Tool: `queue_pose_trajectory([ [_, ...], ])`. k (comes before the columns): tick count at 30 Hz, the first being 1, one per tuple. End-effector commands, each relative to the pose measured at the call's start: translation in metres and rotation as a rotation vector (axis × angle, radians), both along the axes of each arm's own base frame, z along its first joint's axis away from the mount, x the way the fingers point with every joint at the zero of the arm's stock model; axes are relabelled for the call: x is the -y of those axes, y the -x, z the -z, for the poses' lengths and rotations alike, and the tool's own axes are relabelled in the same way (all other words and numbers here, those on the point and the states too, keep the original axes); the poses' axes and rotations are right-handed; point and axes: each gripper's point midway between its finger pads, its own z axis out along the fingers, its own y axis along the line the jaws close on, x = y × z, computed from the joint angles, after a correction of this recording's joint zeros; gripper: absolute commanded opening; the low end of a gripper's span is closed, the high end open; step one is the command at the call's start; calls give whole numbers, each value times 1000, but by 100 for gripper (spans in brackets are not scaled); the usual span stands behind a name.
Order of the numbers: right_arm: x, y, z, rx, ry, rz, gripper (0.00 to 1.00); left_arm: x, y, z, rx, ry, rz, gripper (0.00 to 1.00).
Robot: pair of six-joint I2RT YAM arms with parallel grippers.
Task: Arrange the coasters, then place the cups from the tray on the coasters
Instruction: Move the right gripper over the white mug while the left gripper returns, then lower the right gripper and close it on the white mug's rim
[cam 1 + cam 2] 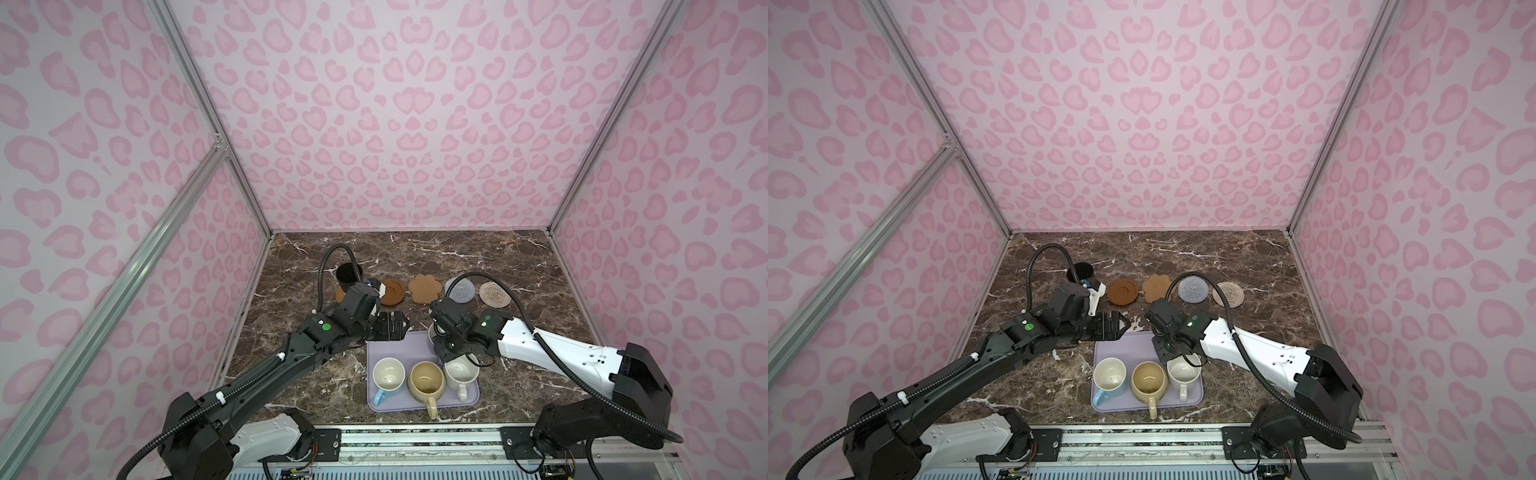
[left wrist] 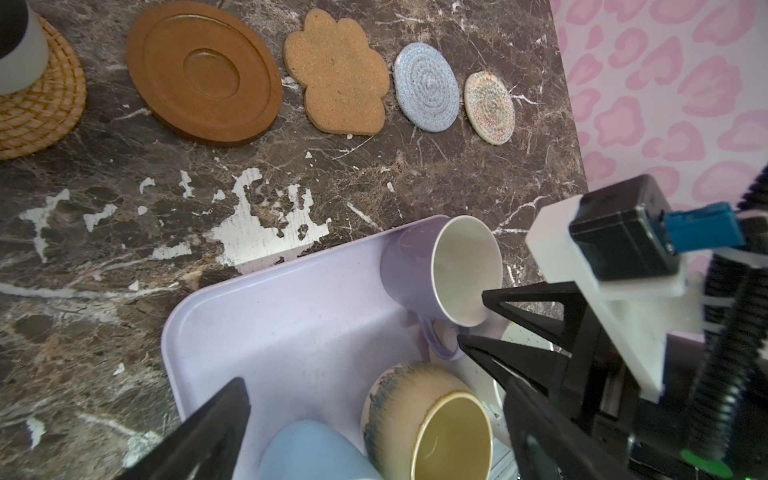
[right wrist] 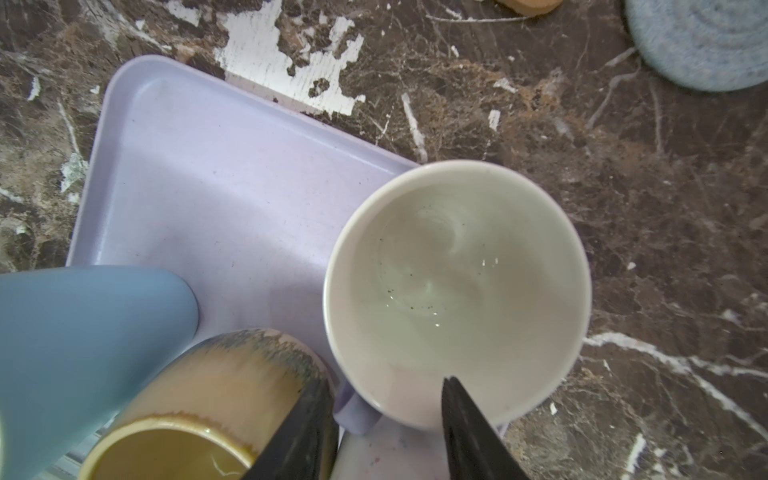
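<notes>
black cup (image 1: 347, 272) stands upright on the rattan coaster (image 1: 340, 296), 10 o'clock from the tray (image 1: 386, 345). left gripper (image 1: 395, 326), arm stretched low, hovers with jaws spread over the tray's 11 o'clock corner. handles: light blue cup (image 1: 388, 374) to 7 o'clock, yellow-beige cup (image 1: 426, 380) and speckled white cup (image 1: 461, 372) to 6. right gripper (image 3: 385, 380), wrist bent down, straddles the lavender cup (image 3: 457, 291) rim by its handle at the 1 o'clock corner; whether it pinches i cannot tell.

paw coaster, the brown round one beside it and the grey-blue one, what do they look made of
The paw coaster looks like cork: matte, with a speckled grain. The brown round coaster is probably wood: smooth satin finish, turned rings and a recessed centre. The grey-blue coaster looks like coiled yarn or cotton rope: soft, with spiral ridges.
</notes>
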Motion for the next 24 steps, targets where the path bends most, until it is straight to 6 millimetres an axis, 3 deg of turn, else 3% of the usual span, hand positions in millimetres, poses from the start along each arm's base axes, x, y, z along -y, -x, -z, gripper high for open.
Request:
queue_pose_trajectory([
  [1, 8, -1, 6, -3, 32, 29, 46, 6, -5, -5, 20, 21, 5, 97],
  [11, 14, -10, -8, 65, 41, 62, 49, 17, -11, -2, 15, 22, 13, 97],
  [19, 18, 3, -15, 48, 49, 70, 43, 28, -13, 4, 4, 16, 34, 97],
  [24, 9, 9, -14, 32, 28, 49, 39, 32, -13, 7, -1, 14, 42, 97],
])
